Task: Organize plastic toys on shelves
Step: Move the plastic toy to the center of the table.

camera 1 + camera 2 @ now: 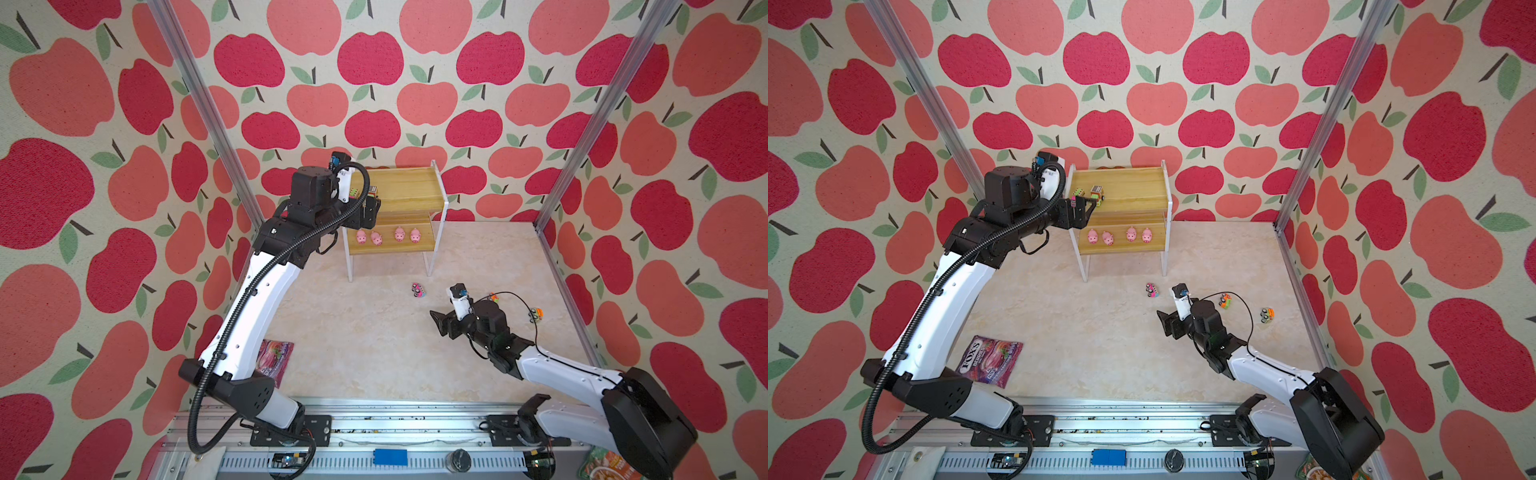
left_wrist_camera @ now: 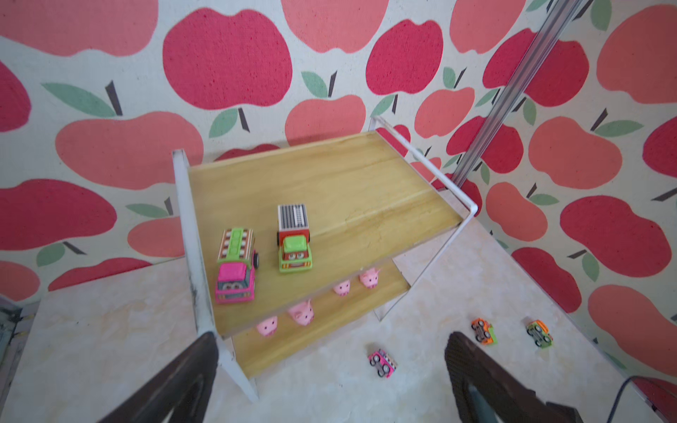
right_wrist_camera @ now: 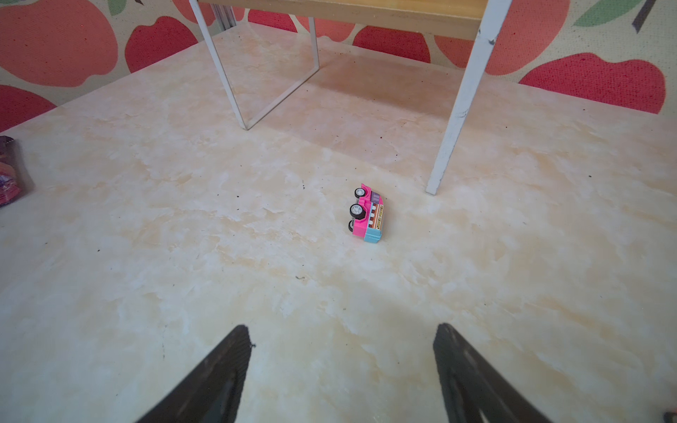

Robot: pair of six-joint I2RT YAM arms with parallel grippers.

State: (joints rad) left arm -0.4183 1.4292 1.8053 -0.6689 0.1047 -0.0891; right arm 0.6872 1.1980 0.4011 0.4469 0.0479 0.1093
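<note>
Left end effector (image 2: 331,340) gapes empty by the shelves (image 2: 348,190); right end effector (image 3: 342,328), released, faces a tipped truck (image 3: 366,214).

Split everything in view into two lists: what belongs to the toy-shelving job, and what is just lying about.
Job: wooden rack; four pink pigs on its lower board; pink truck and green truck on its upper board; pink-blue truck, orange truck and orange-green truck on the table.
Lying about: purple snack packet; green pouch.
</note>
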